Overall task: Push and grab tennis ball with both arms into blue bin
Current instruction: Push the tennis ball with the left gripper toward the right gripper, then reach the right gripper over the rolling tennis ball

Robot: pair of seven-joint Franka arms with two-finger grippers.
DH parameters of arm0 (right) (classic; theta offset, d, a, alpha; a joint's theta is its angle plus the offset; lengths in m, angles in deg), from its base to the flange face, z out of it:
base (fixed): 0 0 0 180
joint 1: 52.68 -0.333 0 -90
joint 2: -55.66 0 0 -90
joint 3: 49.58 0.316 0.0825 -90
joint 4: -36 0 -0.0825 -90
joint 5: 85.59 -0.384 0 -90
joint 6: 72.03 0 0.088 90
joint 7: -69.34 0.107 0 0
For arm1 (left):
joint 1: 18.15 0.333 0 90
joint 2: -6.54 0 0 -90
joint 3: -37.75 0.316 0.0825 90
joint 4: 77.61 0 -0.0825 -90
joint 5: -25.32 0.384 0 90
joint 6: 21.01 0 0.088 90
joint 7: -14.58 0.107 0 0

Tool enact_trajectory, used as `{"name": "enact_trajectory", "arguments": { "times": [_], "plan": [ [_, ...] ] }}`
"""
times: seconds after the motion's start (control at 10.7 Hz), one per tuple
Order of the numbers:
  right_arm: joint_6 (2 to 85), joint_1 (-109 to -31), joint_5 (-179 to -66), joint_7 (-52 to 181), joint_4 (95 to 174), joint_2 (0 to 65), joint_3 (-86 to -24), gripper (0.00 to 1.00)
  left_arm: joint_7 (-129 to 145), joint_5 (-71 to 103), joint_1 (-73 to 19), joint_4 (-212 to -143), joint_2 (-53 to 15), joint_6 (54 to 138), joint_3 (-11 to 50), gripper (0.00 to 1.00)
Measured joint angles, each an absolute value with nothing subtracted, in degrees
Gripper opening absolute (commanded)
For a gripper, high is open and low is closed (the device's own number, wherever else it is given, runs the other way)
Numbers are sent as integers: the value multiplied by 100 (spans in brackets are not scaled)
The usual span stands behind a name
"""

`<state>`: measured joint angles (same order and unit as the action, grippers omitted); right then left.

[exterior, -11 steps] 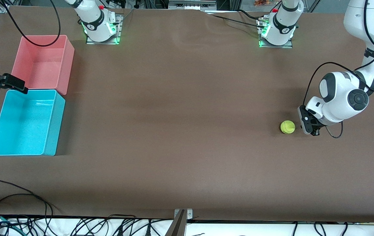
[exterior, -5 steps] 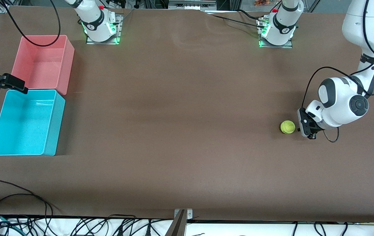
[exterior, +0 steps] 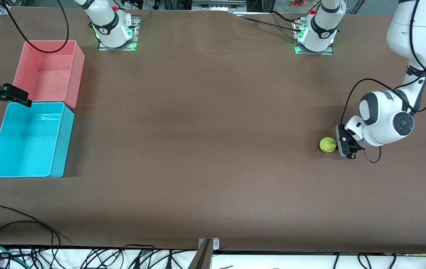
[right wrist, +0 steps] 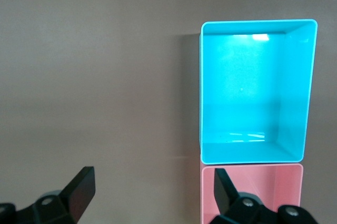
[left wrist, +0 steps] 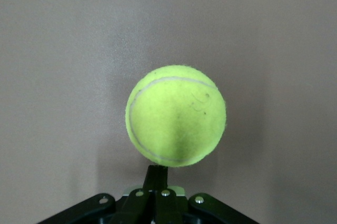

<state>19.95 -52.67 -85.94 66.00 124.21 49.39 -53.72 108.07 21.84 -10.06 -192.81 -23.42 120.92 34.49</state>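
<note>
A brown table fills the view under even light. Black cables lie tangled along its near edge on a white surface.

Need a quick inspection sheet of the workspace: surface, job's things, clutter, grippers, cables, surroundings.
Surface: brown table, mostly bare.
Job's things: tennis ball on the table toward the left arm's end; blue bin, nothing in it, at the right arm's end, nearer the front camera than the pink bin it adjoins.
Clutter: nothing seen.
Grippers: left gripper shut, low beside the ball, contact unclear; right gripper open, over the blue bin's edge.
Cables: black cables at the table's near edge; more looping off both arms.
Surroundings: two arm bases lit green along the table's upper edge in the front view.
</note>
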Motion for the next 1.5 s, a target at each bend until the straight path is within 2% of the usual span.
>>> {"name": "enact_trajectory", "arguments": {
  "times": [0.37,0.75,1.5],
  "plan": [
    [1995,-5267,-8594,6599,12421,4939,-5372,100,10697,2079,-1215,-19280,-2405,12295,3428,0],
    [1995,-5268,-8595,6598,12421,4938,-5372,100,8850,1965,-1782,-19215,-2373,12345,2972,0],
    [1885,-5277,-8602,6594,12421,4924,-5366,100,8820,1965,-1622,-19215,-2349,12321,3197,0]
  ]
}}
